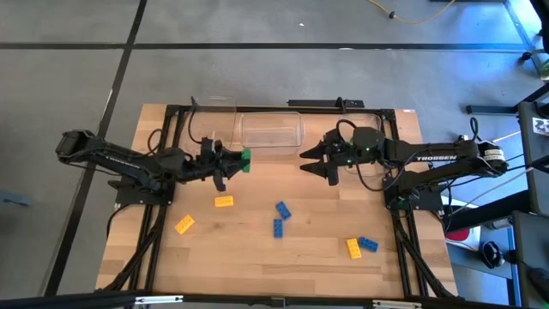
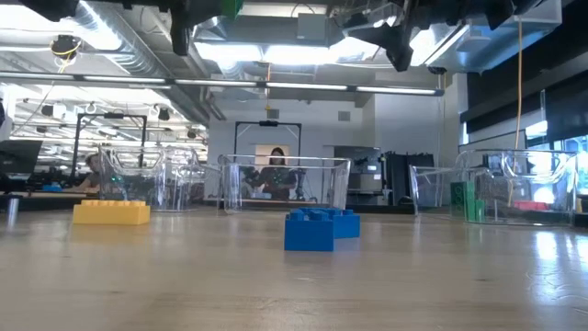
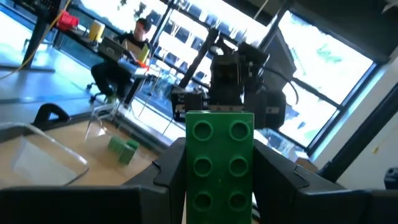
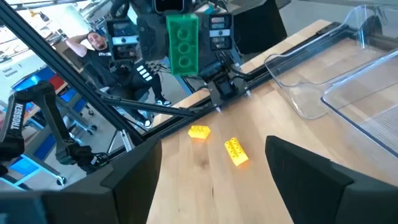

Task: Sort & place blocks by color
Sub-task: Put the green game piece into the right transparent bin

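My left gripper (image 1: 233,163) hangs over the table's left middle, shut on a green studded brick (image 1: 245,160), which the right wrist view shows too (image 4: 182,40). Facing it from the right, my right gripper (image 1: 310,161) is open and holds nothing; its fingers spread wide in its own wrist view (image 4: 217,186). Lying flat on the table are yellow bricks (image 1: 224,201), (image 1: 184,225), (image 1: 353,249) and blue bricks (image 1: 282,209), (image 1: 278,227), (image 1: 368,245). At table height a yellow brick (image 2: 111,212) and a blue pair (image 2: 317,228) show. My left gripper pinches the green brick by its two long sides (image 3: 219,186), one dark finger (image 3: 171,168) on each side. The fingers reach level toward the table's right. The brick is lifted clear of the table, and its free end (image 3: 219,121) sticks out past the fingertips.
A clear plastic bin (image 1: 270,130) stands at the table's far middle, between the two grippers. Green bricks (image 2: 464,198) sit in another clear bin by the far edge. Black frame rails (image 1: 167,172) run along both sides. People sit in the room beyond the table.
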You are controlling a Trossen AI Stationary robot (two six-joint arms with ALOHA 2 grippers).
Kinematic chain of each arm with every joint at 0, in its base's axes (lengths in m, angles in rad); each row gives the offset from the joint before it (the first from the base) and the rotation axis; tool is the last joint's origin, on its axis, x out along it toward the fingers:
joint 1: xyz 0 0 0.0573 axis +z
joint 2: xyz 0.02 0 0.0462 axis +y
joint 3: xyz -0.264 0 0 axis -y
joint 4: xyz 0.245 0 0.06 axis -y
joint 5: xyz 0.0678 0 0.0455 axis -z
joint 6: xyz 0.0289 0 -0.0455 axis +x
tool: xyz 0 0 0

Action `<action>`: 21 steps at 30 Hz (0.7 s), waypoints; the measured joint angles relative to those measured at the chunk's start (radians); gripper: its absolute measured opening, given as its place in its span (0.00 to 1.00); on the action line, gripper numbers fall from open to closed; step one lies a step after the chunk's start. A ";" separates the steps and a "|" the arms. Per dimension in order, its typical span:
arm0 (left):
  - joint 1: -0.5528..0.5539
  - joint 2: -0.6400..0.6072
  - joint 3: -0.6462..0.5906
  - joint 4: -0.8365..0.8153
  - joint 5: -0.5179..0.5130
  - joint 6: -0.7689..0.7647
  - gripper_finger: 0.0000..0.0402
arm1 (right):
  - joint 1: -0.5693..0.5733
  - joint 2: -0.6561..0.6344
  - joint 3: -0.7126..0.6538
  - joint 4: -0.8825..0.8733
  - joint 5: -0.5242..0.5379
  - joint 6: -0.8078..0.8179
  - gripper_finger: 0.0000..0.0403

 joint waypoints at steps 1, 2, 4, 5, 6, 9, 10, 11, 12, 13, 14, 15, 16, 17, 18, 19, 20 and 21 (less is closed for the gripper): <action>0.007 0.000 0.000 0.008 0.010 0.000 0.32 | 0.000 0.000 0.000 0.003 0.000 0.000 0.72; 0.015 0.005 0.000 0.018 0.018 0.001 0.32 | 0.000 0.000 0.000 0.011 0.000 0.002 0.72; 0.028 0.018 0.000 0.045 0.032 0.001 0.32 | 0.000 0.000 0.000 0.024 0.000 0.005 0.72; 0.033 0.029 0.000 0.069 0.039 0.001 0.32 | 0.000 0.000 0.000 0.027 0.000 0.006 0.72; 0.038 0.041 0.000 0.098 0.052 0.001 0.32 | 0.001 0.000 0.000 0.029 0.000 0.006 0.72; 0.051 0.096 0.001 0.196 0.086 0.001 0.32 | 0.009 0.000 0.000 0.050 0.001 0.014 0.72; 0.054 0.118 0.001 0.229 0.098 0.000 0.32 | 0.014 0.000 0.000 0.052 0.001 0.021 0.72; 0.057 0.140 0.001 0.260 0.107 -0.002 0.32 | 0.020 0.000 0.000 0.051 0.001 0.026 0.72; 0.060 0.163 0.001 0.291 0.113 -0.002 0.32 | 0.028 0.000 0.000 0.050 0.001 0.030 0.72; 0.063 0.183 0.001 0.320 0.121 -0.005 0.32 | 0.037 0.000 0.000 0.051 0.001 0.032 0.72; 0.067 0.203 0.001 0.349 0.129 -0.011 0.32 | 0.048 0.000 0.000 0.052 0.001 0.032 0.72; 0.072 0.226 0.001 0.383 0.135 -0.021 0.32 | 0.060 0.000 0.000 0.055 0.002 0.032 0.72; 0.078 0.245 0.001 0.411 0.139 -0.030 0.32 | 0.073 0.003 0.000 0.060 0.003 0.032 0.72; 0.084 0.264 0.001 0.437 0.146 -0.033 0.32 | 0.086 0.011 0.000 0.076 0.003 0.033 0.72; 0.091 0.282 0.003 0.456 0.156 -0.035 0.32 | 0.099 0.020 0.000 0.087 0.002 0.042 0.72; 0.099 0.300 0.012 0.464 0.163 -0.041 0.32 | 0.112 0.033 0.000 0.100 0.004 0.054 0.72; 0.107 0.316 0.026 0.464 0.180 -0.054 0.32 | 0.125 0.050 0.000 0.123 0.011 0.057 0.72; 0.116 0.329 0.042 0.462 0.205 -0.059 0.32 | 0.138 0.068 0.000 0.141 0.025 0.059 0.72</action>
